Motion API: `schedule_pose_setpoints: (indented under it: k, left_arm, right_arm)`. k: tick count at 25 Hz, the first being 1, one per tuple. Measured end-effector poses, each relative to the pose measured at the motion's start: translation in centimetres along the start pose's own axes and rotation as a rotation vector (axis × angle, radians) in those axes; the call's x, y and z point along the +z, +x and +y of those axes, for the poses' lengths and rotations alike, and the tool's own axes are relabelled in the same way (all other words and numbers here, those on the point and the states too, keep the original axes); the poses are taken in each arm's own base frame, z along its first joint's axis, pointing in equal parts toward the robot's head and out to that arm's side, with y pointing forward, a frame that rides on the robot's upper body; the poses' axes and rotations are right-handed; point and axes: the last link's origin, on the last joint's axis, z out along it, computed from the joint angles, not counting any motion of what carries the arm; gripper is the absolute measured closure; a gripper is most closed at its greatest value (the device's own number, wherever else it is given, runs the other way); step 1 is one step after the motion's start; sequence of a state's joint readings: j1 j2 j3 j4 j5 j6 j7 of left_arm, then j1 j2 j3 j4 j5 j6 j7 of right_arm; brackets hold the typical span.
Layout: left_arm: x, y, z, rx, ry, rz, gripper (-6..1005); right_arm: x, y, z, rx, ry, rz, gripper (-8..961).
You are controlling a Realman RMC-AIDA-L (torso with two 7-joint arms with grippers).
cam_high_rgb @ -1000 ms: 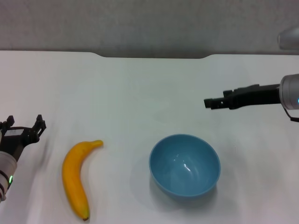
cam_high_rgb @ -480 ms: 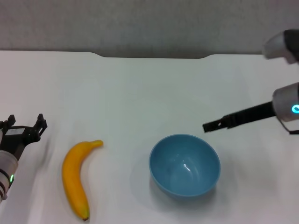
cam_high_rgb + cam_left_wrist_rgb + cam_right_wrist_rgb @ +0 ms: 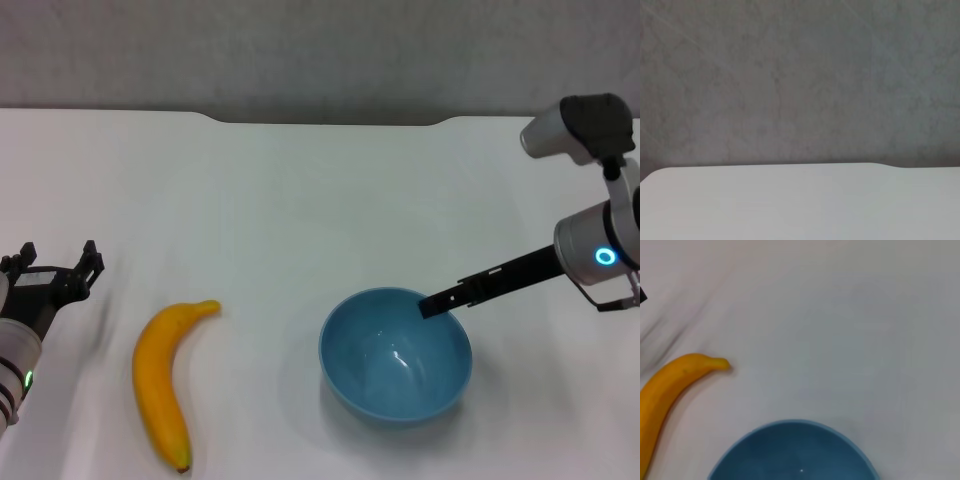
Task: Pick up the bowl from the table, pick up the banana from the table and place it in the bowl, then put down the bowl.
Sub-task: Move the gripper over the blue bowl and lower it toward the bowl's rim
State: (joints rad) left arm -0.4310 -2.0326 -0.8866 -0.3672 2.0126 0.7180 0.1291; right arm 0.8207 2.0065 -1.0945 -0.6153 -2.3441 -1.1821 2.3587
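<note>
Bowl (image 3: 395,355) sits on the table (image 3: 300,200), right of the banana (image 3: 163,378); the right pincer (image 3: 432,304) hangs at its far right rim, the nearer arm, fingers' state untellable. Left pincer (image 3: 55,268) waits spread beyond the banana.

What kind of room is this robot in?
Probably a robot test bench, not a kitchen: a plain white table against a bare grey wall, holding only a banana and a blue bowl.
</note>
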Motion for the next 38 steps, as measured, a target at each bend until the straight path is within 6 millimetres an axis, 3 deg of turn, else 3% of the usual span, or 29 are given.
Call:
schedule_pose_setpoints:
  k: [17, 34, 38]
  left_arm:
    - [0.3, 0.3, 0.2, 0.001, -0.006, 0.006, 186]
    - [0.3, 0.4, 0.2, 0.001, -0.004, 0.007, 187]
    - [0.3, 0.3, 0.1, 0.0, -0.003, 0.005, 187]
  right_arm:
    - [2.5, 2.1, 0.0, 0.023, 0.018, 0.055, 134]
    - [3.2, 2.0, 0.2, -0.004, 0.037, 0.077, 303]
    - [3.2, 1.9, 0.0, -0.004, 0.047, 0.069, 467]
